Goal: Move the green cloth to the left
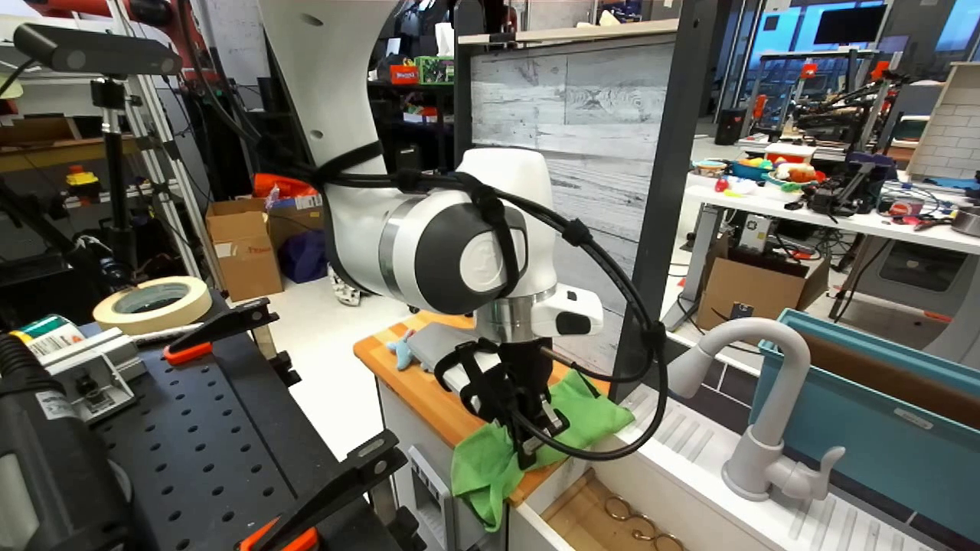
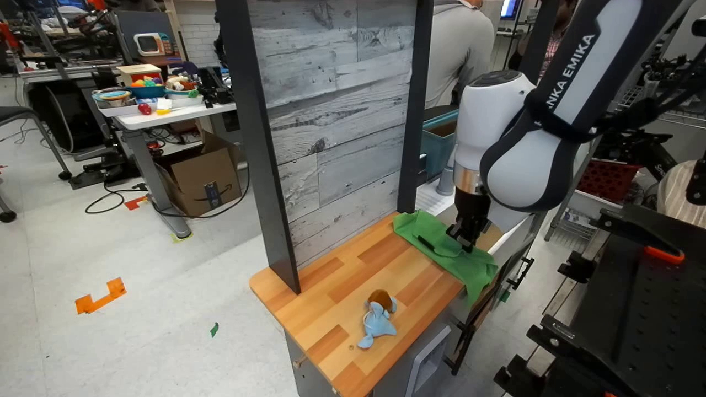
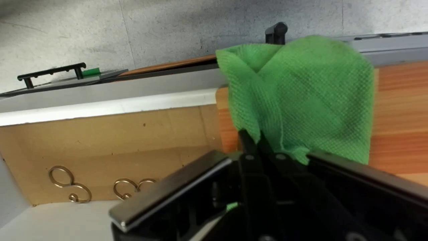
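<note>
Between the fingers (image 3: 248, 149), green cloth (image 3: 317, 100) (arm (image 2: 528, 160) lettered "EMIKA").

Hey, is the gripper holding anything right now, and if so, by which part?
The gripper looks closed on the green cloth, pinching a gathered fold partway along one edge.

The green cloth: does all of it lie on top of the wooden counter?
No, in an exterior view one end of the green cloth hangs down past the edge of the wooden counter.
</note>
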Available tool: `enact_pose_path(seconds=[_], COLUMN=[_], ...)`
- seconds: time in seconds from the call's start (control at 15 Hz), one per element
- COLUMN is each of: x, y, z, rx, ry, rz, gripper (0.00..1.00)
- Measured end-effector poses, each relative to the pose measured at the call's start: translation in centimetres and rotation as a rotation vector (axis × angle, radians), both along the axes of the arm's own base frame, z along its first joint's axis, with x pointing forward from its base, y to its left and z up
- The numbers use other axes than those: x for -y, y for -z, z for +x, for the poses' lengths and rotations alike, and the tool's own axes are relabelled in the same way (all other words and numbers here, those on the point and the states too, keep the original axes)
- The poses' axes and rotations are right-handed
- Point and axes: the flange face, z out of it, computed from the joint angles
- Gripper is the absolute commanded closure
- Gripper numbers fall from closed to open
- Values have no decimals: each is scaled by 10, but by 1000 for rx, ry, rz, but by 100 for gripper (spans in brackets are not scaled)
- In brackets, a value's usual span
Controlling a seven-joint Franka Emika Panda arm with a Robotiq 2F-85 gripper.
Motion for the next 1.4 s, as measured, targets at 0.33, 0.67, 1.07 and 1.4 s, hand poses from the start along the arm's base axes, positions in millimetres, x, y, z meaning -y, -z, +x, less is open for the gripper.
enact_pose_path(seconds=[0.33,0.67,1.07,1.4], x=[-27,-72,-87,-106], y=[-39,-98,-146,-105], z=[11,29,48,37], rx=[50,135,231,182], ry=[-51,-111,-66,-49], rz=[3,22,50,43], gripper=[99,99,99,99])
